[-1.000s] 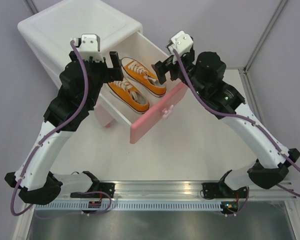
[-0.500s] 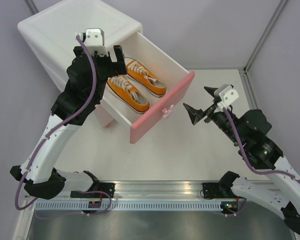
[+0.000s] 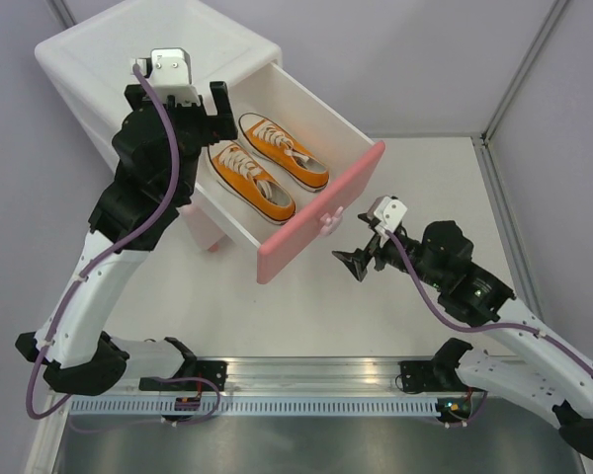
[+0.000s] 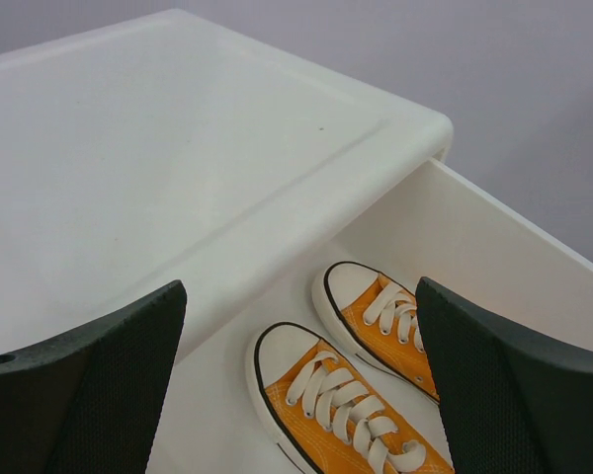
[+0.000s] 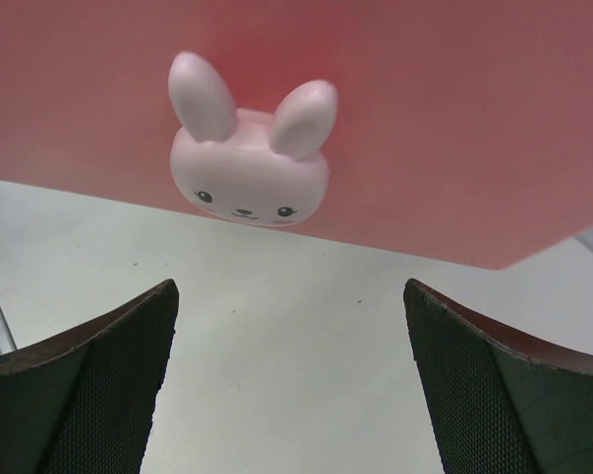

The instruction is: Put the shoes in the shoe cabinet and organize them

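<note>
The white shoe cabinet (image 3: 128,49) stands at the far left with its upper drawer pulled out. The drawer's pink front (image 3: 306,222) carries a white bunny knob (image 3: 333,219). Two orange sneakers (image 3: 252,181) (image 3: 283,148) lie side by side in the drawer, toes toward the cabinet. My left gripper (image 3: 210,123) is open and empty above the back of the drawer. In its wrist view (image 4: 298,286) the shoes (image 4: 351,430) (image 4: 385,321) lie below the cabinet top (image 4: 178,148). My right gripper (image 3: 352,263) is open and empty, raised above the table, facing the knob (image 5: 247,163). The cream shoes are out of view.
White table surface (image 3: 405,188) spreads right of the drawer. A metal rail (image 3: 316,380) runs along the near edge by the arm bases. Grey walls and a frame post (image 3: 519,74) bound the far and right sides.
My right arm swung away from the drawer's right side, down but still above the table in front of the pink drawer front. My left gripper shifted slightly back toward the cabinet. The shoes stayed put.
</note>
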You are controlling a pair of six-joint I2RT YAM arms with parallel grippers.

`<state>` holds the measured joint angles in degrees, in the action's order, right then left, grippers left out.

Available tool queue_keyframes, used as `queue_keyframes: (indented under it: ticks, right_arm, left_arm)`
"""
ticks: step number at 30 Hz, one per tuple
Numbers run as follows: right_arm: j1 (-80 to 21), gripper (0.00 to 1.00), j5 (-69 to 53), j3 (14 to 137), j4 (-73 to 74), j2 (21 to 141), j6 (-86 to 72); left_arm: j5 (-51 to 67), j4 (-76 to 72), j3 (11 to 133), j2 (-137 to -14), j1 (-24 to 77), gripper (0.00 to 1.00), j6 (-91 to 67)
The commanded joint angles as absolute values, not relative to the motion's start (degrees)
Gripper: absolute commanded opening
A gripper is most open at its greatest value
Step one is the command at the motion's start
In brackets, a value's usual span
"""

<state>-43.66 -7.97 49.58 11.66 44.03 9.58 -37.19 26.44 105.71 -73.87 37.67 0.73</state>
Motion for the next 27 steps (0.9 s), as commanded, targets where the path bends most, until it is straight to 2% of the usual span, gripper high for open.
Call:
queue_keyframes:
  ticks: [1,8,18,22,26,27]
  right_arm:
    - [-43.95,0.98,-13.88,48.34,4.05,47.01,7.65]
    - [-43.94,0.98,-16.26,49.83,-2.54,54.13,7.47]
    - [-43.86,0.95,-15.21,58.52,-0.79,57.13,9.84]
    - [-43.77,0.88,-14.94,62.21,-0.09,58.35,10.28]
    - [-43.77,0.70,-14.77,64.95,-0.96,59.50,10.20]
    - [-43.77,0.68,-14.68,65.82,-1.14,59.76,10.20]
  left_arm:
    - [-40.69,24.26,107.93,-71.54,37.53,1.00,6.59]
    - [-44.55,23.64,107.67,-69.52,37.53,1.00,12.47]
    - [-46.76,22.94,107.05,-68.03,37.27,1.00,14.76]
    - [-46.93,21.28,105.82,-67.24,37.09,1.00,15.55]
    - [-46.93,20.74,105.64,-67.06,37.09,1.00,15.56]
    - [-46.85,20.74,105.56,-67.06,37.09,1.00,15.56]
